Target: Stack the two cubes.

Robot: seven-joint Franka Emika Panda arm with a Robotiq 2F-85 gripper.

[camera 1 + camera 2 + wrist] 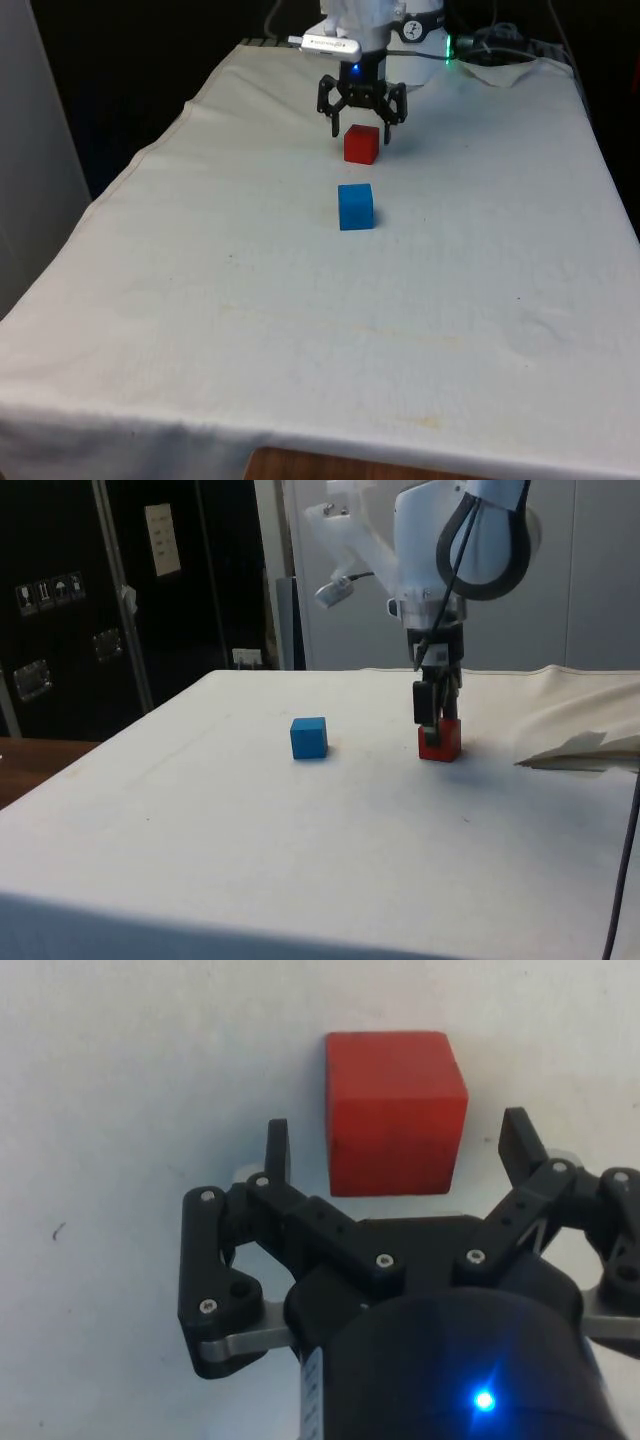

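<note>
Tool (395, 1150) spread wide just above red cube (361, 144) mid-bench, fingers astride but slightly off-centre; risks nudging cube instead of gripping, blue cube (355, 206) waiting nearby.

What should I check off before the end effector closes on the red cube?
1. End effector open: ok, one finger stands on each side of the red cube with gaps.
2. Cube centred between fingers: ok in the wrist view.
3. Height: cannot tell exactly; in the side view the fingers reach down well past the cube's top edge, but they may need to go lower.
4. Red cube flat on the white cloth: ok.
5. Blue cube upright, apart from the red one, top bare for stacking: ok.
6. Path between the cubes free of clutter: ok.
</note>
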